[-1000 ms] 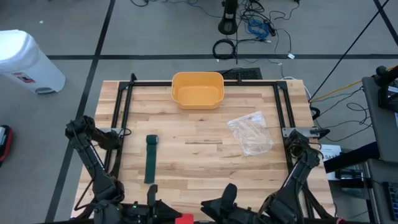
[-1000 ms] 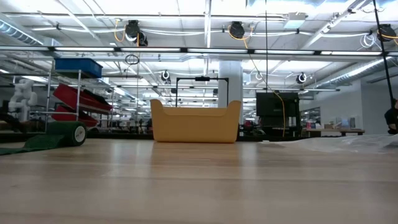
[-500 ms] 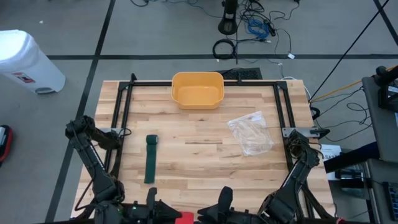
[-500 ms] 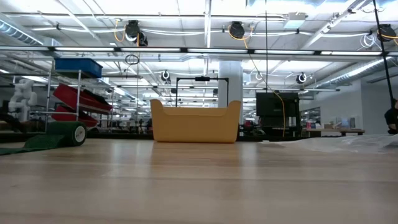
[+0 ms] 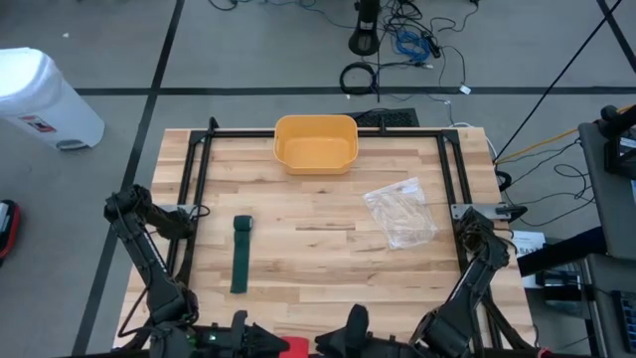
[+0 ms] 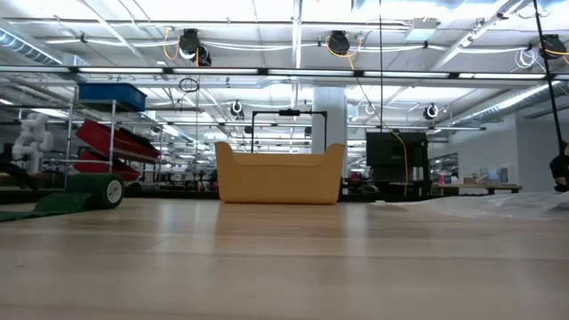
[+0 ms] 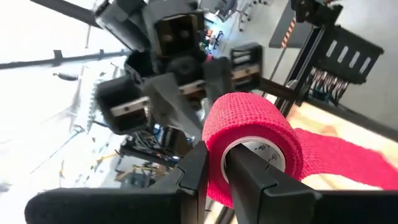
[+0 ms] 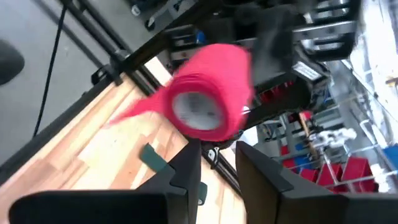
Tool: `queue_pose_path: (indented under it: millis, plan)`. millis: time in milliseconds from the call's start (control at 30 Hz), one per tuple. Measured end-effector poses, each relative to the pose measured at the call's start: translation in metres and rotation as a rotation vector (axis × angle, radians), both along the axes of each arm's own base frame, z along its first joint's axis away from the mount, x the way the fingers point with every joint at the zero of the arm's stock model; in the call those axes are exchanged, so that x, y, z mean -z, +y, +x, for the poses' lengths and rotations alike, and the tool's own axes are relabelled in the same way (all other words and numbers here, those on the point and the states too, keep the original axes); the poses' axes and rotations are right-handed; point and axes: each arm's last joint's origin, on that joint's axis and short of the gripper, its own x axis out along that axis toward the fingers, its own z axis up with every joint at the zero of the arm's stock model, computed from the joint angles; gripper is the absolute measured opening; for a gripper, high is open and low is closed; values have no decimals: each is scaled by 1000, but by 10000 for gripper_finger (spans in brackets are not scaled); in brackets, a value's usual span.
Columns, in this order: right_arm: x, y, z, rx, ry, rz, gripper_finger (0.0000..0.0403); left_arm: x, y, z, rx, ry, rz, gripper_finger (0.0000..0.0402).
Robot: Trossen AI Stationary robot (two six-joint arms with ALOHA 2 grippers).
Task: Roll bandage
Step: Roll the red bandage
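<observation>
Evidently the red bandage roll [image 7: 252, 146] is held up off the table [image 5: 328, 249] so its tail can wind on: the left gripper [image 7: 214, 177] pinches the roll's wall, one finger inside the core. Right fingers [image 8: 186, 171] stand parted just before it.

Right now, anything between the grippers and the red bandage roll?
Nothing visible. The left gripper is shut on the red bandage roll at the table's near edge, and the right gripper sits directly before that roll, facing its open core.
</observation>
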Motion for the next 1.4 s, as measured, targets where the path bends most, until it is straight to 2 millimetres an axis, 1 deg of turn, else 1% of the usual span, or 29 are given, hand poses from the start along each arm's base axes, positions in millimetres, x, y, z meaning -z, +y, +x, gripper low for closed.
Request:
queue_pose_path:
  millis: [133, 200, 267, 367, 433, 533, 600, 800, 900, 1000, 1100, 1233, 1400]
  plan:
    - [16, 8, 7, -14, 22, -73, 86, 0, -1, -1, 4, -7, 65, 58]
    - [16, 8, 11, 6, 2, -70, 86, 0, -1, -1, 5, -10, 95, 58]
    - [14, 3, 15, 84, -41, -45, 86, 0, -1, -1, 5, -13, 126, 58]
    - [10, -4, 18, 242, -126, 34, 86, 0, -2, -3, 7, -21, 202, 58]
    - [7, -6, 16, 296, -167, 131, 86, 0, -3, -4, 12, -30, 287, 58]
    - [5, -2, 10, 306, -197, 266, 86, 0, -5, -7, 24, -48, 430, 58]
    - [5, 2, 6, 294, -204, 318, 86, 0, -5, -8, 29, -56, 498, 58]
    - [2, 11, -1, 292, -240, 396, 86, 0, -8, -11, 42, -67, 565, 58]
    - [4, 14, -4, 300, -247, 457, 86, 0, -9, -13, 47, -76, 635, 58]
    - [15, 21, -2, 285, -232, 480, 86, -1, -9, -13, 50, -88, 722, 58]
    - [35, 28, 6, 288, -205, 413, 86, 0, -10, -14, 53, -95, 769, 58]
    - [53, 25, 21, 348, -213, 329, 86, 0, -10, -14, 46, -95, 797, 58]
    - [70, 23, 33, 395, -210, 231, 86, 0, -8, -15, -3, -77, 822, 58]
